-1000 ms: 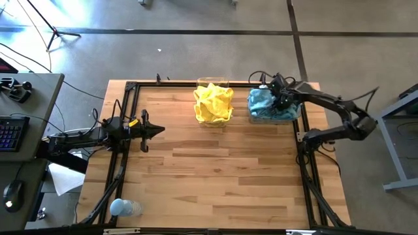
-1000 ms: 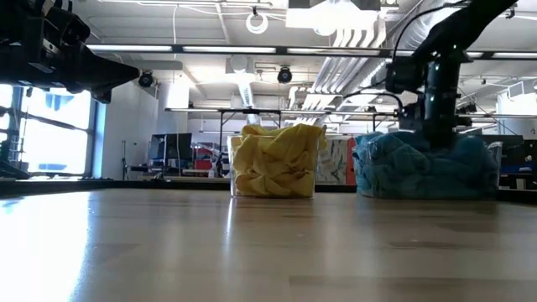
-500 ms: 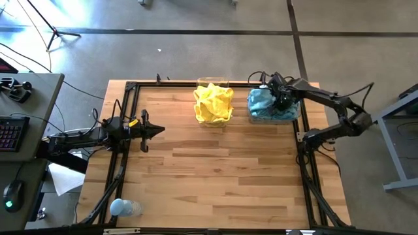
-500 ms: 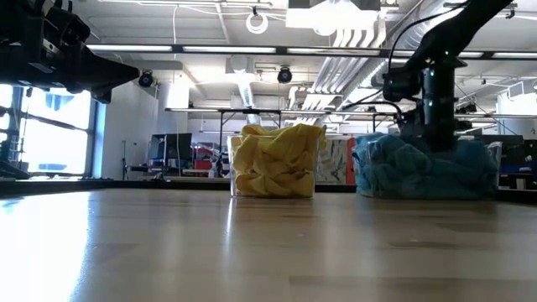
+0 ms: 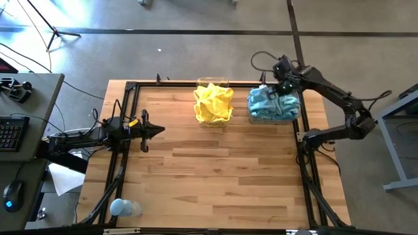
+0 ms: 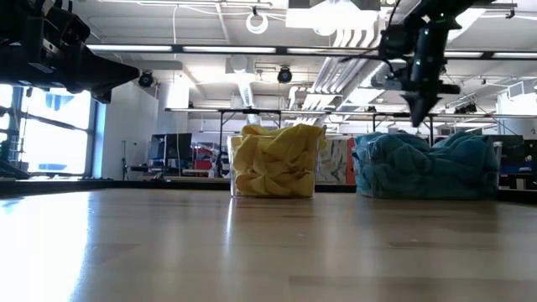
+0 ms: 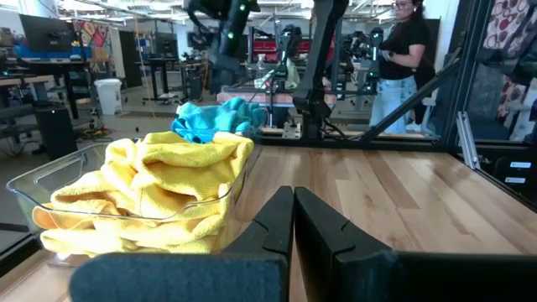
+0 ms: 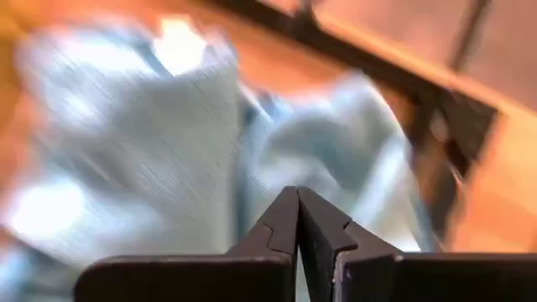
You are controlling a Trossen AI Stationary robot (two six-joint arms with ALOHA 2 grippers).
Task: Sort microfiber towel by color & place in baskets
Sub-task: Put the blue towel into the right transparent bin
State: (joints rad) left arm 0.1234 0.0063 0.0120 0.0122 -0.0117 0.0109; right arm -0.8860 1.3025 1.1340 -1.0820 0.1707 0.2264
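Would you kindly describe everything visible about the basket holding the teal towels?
The right-hand basket is a clear, boxy plastic bin near the table's far edge, apart from the yellow-filled one. Bunched teal towels fill it and mound above its rim. The shut right gripper hangs just above, touching nothing.

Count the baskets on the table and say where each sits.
2. One basket with yellow towels at the far edge; the other beside it, with teal towels.

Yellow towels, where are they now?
The yellow towels sit bunched in a clear basket at the table's far edge in the high view, just left of the basket of teal towels.
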